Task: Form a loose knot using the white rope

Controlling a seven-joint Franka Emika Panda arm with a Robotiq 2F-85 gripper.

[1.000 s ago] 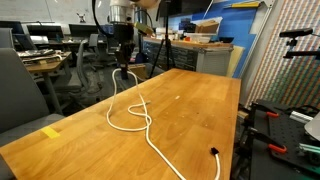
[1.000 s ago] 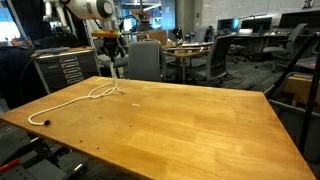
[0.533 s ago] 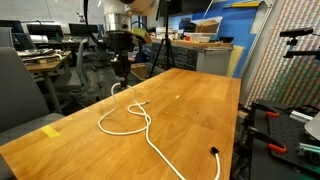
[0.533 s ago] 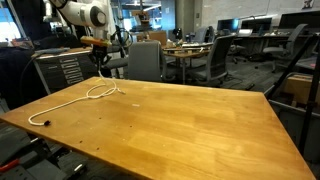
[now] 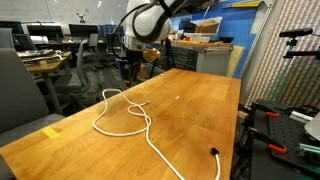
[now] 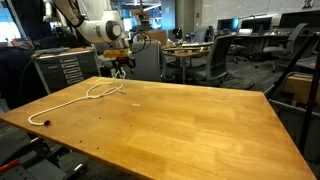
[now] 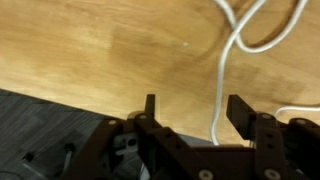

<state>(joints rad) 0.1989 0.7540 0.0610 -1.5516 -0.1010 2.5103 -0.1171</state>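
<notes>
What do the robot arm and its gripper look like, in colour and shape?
The arm has rounded white links with dark bands at the joints. The gripper is black and blocky, with two flat, straight black jaws. No markings are legible.

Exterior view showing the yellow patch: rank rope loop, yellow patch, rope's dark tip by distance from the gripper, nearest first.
1. rope loop, just below the gripper, slightly left of centre.
2. yellow patch, left side, nearer the camera.
3. rope's dark tip, front right, farthest across.
</notes>
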